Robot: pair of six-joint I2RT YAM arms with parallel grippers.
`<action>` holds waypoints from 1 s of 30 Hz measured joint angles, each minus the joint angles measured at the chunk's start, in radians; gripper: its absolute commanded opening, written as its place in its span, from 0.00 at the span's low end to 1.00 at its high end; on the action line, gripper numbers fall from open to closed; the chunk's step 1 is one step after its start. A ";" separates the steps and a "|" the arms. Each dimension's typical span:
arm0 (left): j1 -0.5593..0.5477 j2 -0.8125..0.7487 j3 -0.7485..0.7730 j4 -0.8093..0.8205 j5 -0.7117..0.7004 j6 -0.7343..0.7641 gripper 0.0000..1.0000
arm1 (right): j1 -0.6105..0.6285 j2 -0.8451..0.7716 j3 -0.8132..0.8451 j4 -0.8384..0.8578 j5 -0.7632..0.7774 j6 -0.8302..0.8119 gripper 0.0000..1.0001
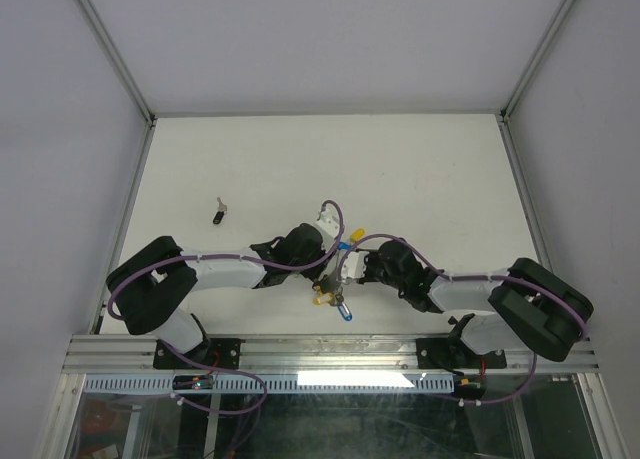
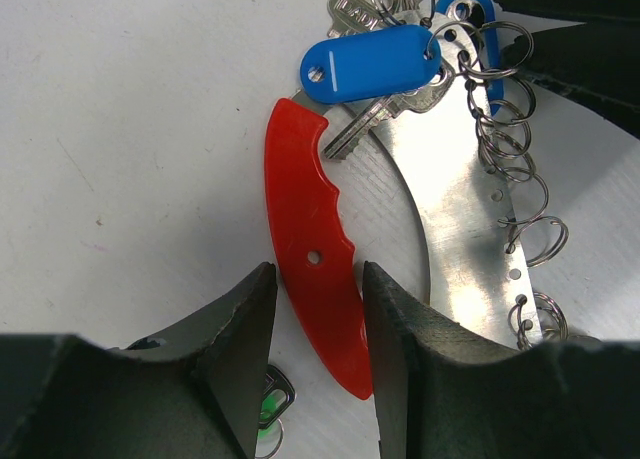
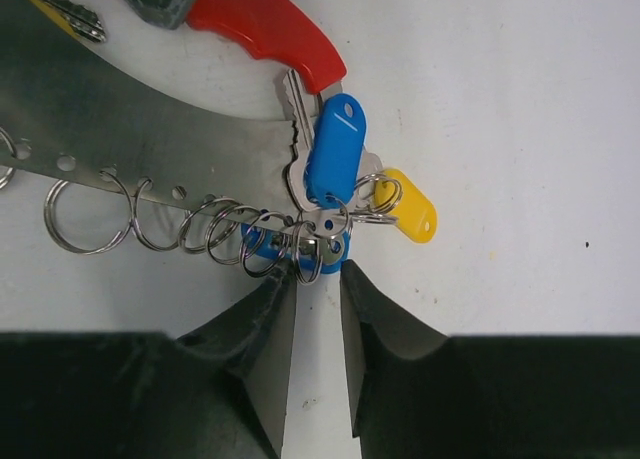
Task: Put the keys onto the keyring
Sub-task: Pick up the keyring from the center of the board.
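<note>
The keyring, a red curved arc (image 2: 310, 249) on a silvery metal strip (image 2: 465, 219) with several wire rings and a blue tag (image 2: 370, 64), lies between both grippers (image 1: 335, 277). My left gripper (image 2: 318, 309) is part open around the red arc's lower end. My right gripper (image 3: 318, 279) is closing on a wire ring (image 3: 310, 259) at the strip's end, by a blue-capped key (image 3: 262, 251). A yellow-capped key (image 3: 410, 211) hangs there too. A green-capped key (image 2: 265, 409) lies under my left finger. A black-capped key (image 1: 220, 213) lies alone at the left.
White enclosure walls with metal corner posts (image 1: 110, 49) surround the white table. An aluminium rail (image 1: 330, 354) runs along the near edge by the arm bases. A plain silver key (image 2: 355, 134) lies under the blue tag.
</note>
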 measured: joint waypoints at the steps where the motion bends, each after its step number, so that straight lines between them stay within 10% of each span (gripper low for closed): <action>1: 0.000 0.000 0.000 0.000 0.000 0.000 0.39 | 0.000 0.001 0.000 0.000 -0.003 -0.002 0.26; 30: 0.000 -0.006 -0.005 -0.001 0.006 0.005 0.43 | -0.005 0.023 0.013 0.002 -0.053 -0.029 0.00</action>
